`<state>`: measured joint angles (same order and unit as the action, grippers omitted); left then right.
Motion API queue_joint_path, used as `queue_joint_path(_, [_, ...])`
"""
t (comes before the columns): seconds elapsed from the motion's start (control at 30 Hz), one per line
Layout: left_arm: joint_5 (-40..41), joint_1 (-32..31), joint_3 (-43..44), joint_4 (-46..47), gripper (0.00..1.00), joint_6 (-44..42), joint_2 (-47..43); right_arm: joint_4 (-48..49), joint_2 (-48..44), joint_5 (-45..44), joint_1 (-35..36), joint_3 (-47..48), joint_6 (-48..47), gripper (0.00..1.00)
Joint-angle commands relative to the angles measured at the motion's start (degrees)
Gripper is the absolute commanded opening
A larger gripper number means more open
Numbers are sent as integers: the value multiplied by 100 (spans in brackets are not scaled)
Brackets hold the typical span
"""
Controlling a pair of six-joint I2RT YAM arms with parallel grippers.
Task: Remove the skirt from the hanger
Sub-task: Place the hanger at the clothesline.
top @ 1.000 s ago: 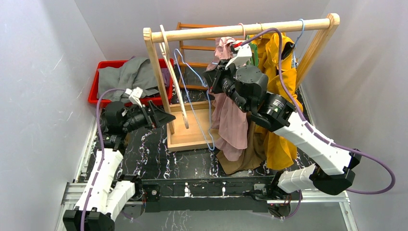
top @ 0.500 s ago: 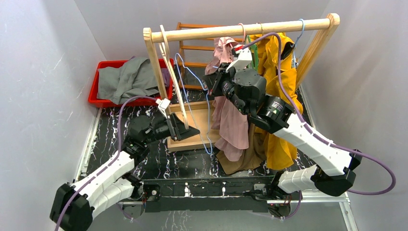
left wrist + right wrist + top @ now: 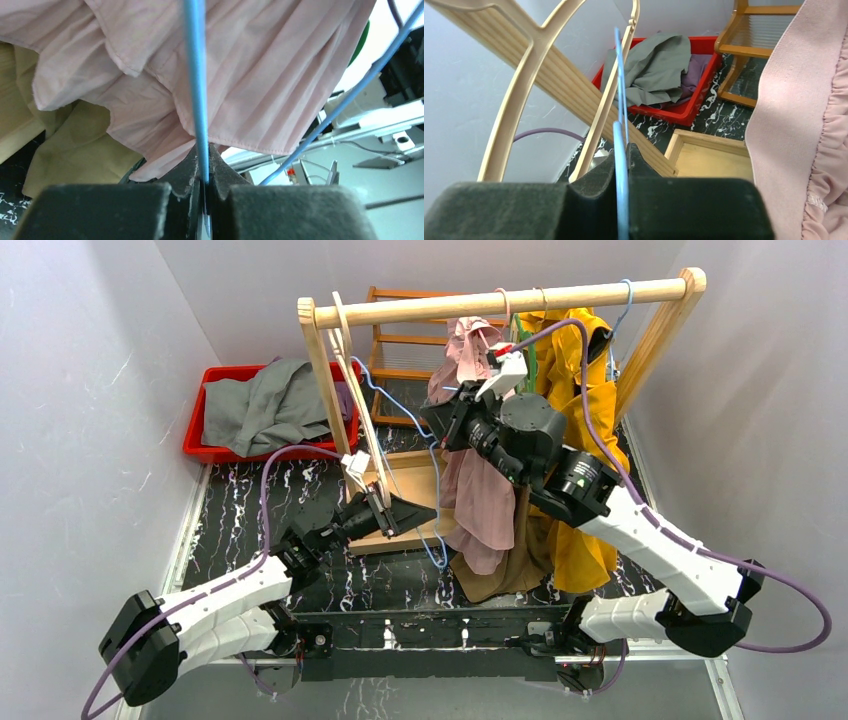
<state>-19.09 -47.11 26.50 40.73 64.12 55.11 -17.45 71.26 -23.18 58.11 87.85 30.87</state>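
Note:
The pink pleated skirt (image 3: pixel 480 490) hangs below the wooden rail, apart from a thin blue wire hanger (image 3: pixel 395 400). My left gripper (image 3: pixel 425 512) reaches in low from the left and is shut on the hanger's lower wire. In the left wrist view the blue wire (image 3: pixel 196 75) runs straight up out of the pinched jaws (image 3: pixel 202 150), in front of the skirt (image 3: pixel 240 75). My right gripper (image 3: pixel 432 420) sits higher, beside the skirt's waist. Its jaws (image 3: pixel 622 150) close round another stretch of the blue hanger (image 3: pixel 620 65), with the skirt (image 3: pixel 804 125) at the right edge.
The wooden rack rail (image 3: pixel 500 302) also carries a yellow garment (image 3: pixel 580 390) and a cream hanger (image 3: pixel 355 390). An olive cloth (image 3: pixel 510 575) lies at the rack's foot beside the wooden base (image 3: pixel 400 530). A red bin (image 3: pixel 215 435) at back left holds grey cloth (image 3: pixel 265 400).
My left arm swung from beside the red bin rightward to the hanger's lower wire, and its open jaws closed on it. The right arm shifted only slightly.

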Motion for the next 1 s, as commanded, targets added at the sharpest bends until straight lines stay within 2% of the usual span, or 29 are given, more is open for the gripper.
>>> queue_joint_path(0.0, [436, -57, -67, 771, 0, 291, -105, 636, -353, 391, -3, -380, -139, 16])
queue_joint_path(0.27, [536, -88, -123, 1127, 0, 364, -217, 682, -503, 873, -2, -911, -22, 34])
queue_joint_path(0.53, [730, -88, -212, 1190, 0, 592, -126, 479, -438, 1499, 5, -1071, 567, 31])
queue_joint_path(0.8, [1106, -88, -407, 1227, 0, 810, -282, 555, -955, 1490, 3, -1492, 673, 41])
queue_joint_path(0.97, [1212, -88, -371, 1279, 0, 914, -228, 787, -1036, 1691, 14, -1787, 741, 40])
